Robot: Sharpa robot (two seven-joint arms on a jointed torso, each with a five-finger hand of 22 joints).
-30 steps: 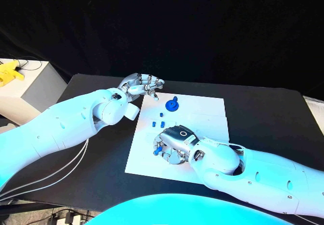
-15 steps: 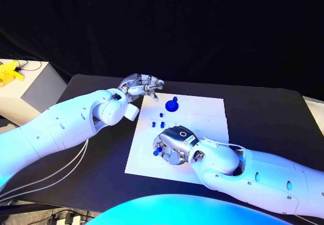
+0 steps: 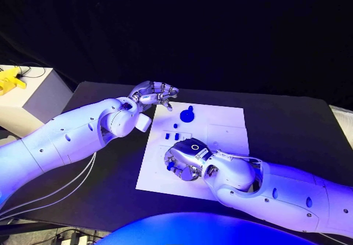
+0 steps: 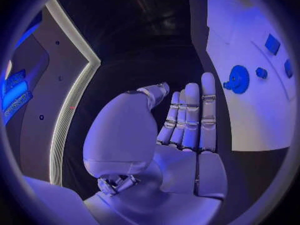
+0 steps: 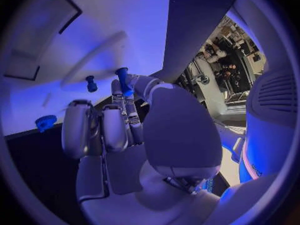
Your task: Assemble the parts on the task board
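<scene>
Head view: the left hand [image 3: 156, 94] hovers past the far left corner of the task board [image 3: 221, 122], fingers loosely curled, holding nothing. The right hand [image 3: 185, 161] is bent down over the board's near half, a blue part [image 3: 171, 165] at its fingertips. A blue gear [image 3: 187, 115] lies between the hands.

Left wrist view: fingers straight together, palm bare; the gear [image 4: 238, 78] sits beyond them.

Right wrist view: thumb and finger pinch a blue peg [image 5: 123, 80].
</scene>
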